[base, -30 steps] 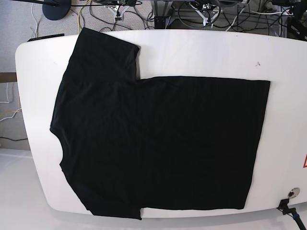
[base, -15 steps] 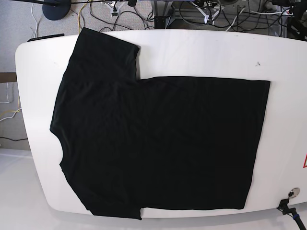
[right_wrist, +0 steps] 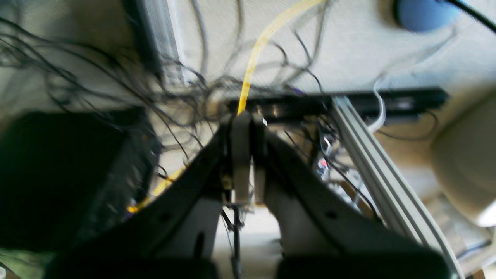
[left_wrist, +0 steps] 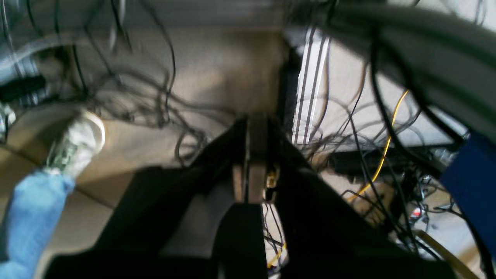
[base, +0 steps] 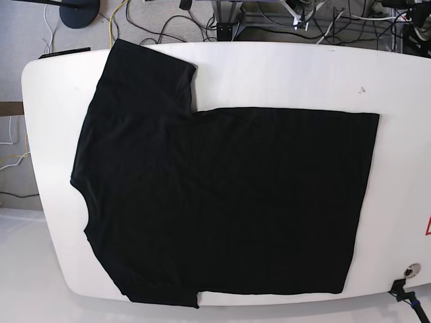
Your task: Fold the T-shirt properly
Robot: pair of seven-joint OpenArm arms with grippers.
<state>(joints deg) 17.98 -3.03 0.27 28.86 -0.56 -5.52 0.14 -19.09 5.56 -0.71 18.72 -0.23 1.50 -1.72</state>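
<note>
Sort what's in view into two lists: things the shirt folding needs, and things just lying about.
For the job:
T-shirt, spread flat
white table under it

Lying about:
cables on the floor beyond the table
yellow cable
blue round base

Both wrist views are smeared, so the tangled dark floor cables and the thin yellow cable lose their edges. In the left wrist view, a blurred light shoe under a blue-jeaned leg is cut off at the left edge. In the base view, the rounded white table runs past the right edge. Only the left gripper's fingers appear there, at the top.
</note>
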